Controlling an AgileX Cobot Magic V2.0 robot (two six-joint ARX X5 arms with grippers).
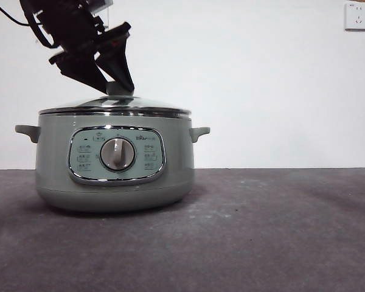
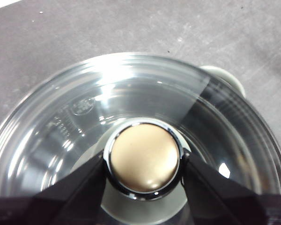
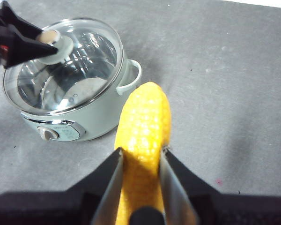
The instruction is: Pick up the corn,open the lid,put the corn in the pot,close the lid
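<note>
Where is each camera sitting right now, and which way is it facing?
Front view: low at table height, looking level at the pot; the left tool reaches the lid from above.
Left wrist view: on the left arm, looking straight down on the knob between its own jaws.
Right wrist view: on the right arm, high beside the pot, looking down; the right tool holds the corn.
Shared: all three show the lid; front and right wrist views both show the left tool.

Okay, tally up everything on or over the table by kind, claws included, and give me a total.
Pot: 1
Lid: 1
Corn: 1
Claws: 2, left claw shut on the lid's knob, right claw shut on the corn
Wall socket: 1
Total: 6
</note>
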